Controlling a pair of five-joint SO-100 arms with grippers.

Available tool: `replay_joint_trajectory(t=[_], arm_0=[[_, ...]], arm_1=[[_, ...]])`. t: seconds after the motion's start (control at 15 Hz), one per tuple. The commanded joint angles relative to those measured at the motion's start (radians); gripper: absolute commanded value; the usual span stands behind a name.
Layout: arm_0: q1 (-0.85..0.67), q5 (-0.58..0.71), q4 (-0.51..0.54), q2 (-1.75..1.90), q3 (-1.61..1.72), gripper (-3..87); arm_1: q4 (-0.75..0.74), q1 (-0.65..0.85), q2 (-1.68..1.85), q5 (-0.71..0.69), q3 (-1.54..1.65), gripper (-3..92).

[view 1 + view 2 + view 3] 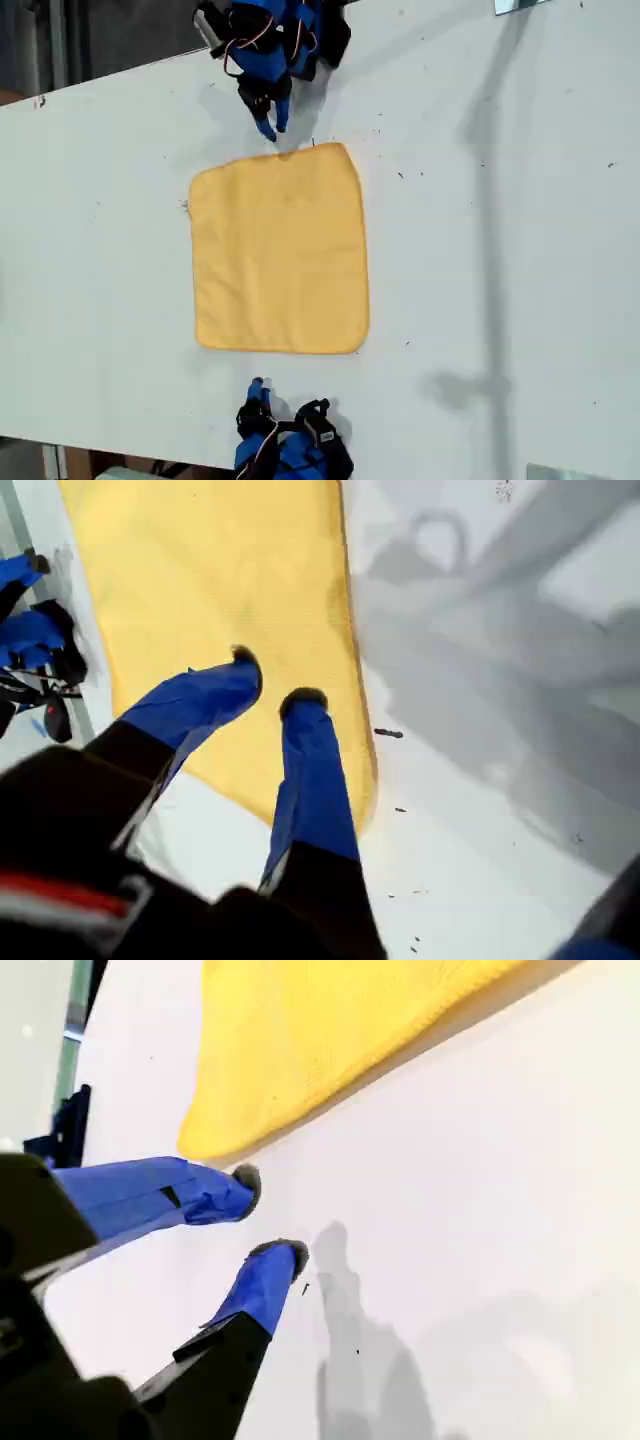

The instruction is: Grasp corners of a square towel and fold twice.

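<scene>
**Both grippers empty, towel flat between them**

In the exterior view the towel [280, 250] lies flat mid-table, with arms at 12 and 6 o'clock of it. My first gripper [273, 680], the 12 o'clock one, looks nearer. It's slightly spread and holds nothing, just by a corner [365, 790]. My second gripper [270, 1215] is also part-open and empty over bare table [480, 1210], just off another corner [195, 1140].

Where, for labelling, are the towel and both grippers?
towel [280, 250], exterior view, middle of the cloth.
my first gripper [273, 680], first wrist view, midway between fingertips.
my second gripper [270, 1215], second wrist view, midway between fingertips.
</scene>
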Motion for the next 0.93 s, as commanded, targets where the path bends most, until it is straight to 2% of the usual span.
replay_joint_trajectory(t=[0.0, 0.07, 0.13, 0.33, 0.47, 0.53, 0.6, 0.67, 0.73, 0.87], arm_0=[[0.196, -0.279, -0.028, 0.003, -0.015, 8.9], [0.190, -0.279, -0.012, 0.003, -0.029, 8.7], [0.193, -0.222, 0.000, 0.003, -0.054, 9.1], [0.218, -0.242, -0.020, 0.003, -0.032, 5.6], [0.222, -0.235, -0.044, 0.003, -0.017, 10.8], [0.229, -0.230, -0.046, 0.003, -0.017, 13.4], [0.238, -0.225, -0.063, 0.003, -0.009, 14.7], [0.253, -0.241, -0.095, 0.003, 0.000, 14.3], [0.249, -0.242, -0.101, 0.003, 0.003, 14.0], [0.242, -0.259, -0.092, 0.003, 0.003, 13.2]], arm_1=[[0.097, 0.265, -0.002, -0.650, -0.084, 0.0], [0.064, 0.232, -0.002, -0.649, -0.060, 0.0], [0.043, 0.202, -0.002, -0.595, -0.008, 1.1], [0.044, 0.144, -0.002, -0.597, -0.021, 0.0], [0.057, 0.137, -0.002, -0.598, -0.049, 0.5], [0.084, 0.160, -0.002, -0.598, -0.071, 5.3], [0.067, 0.140, 0.005, -0.707, -0.097, 10.4], [-0.080, 0.038, -0.032, -0.769, -0.086, 17.4], [-0.207, -0.091, -0.267, -0.781, -0.146, 19.1], [-0.213, -0.284, -0.936, -0.830, -0.469, 20.7]])
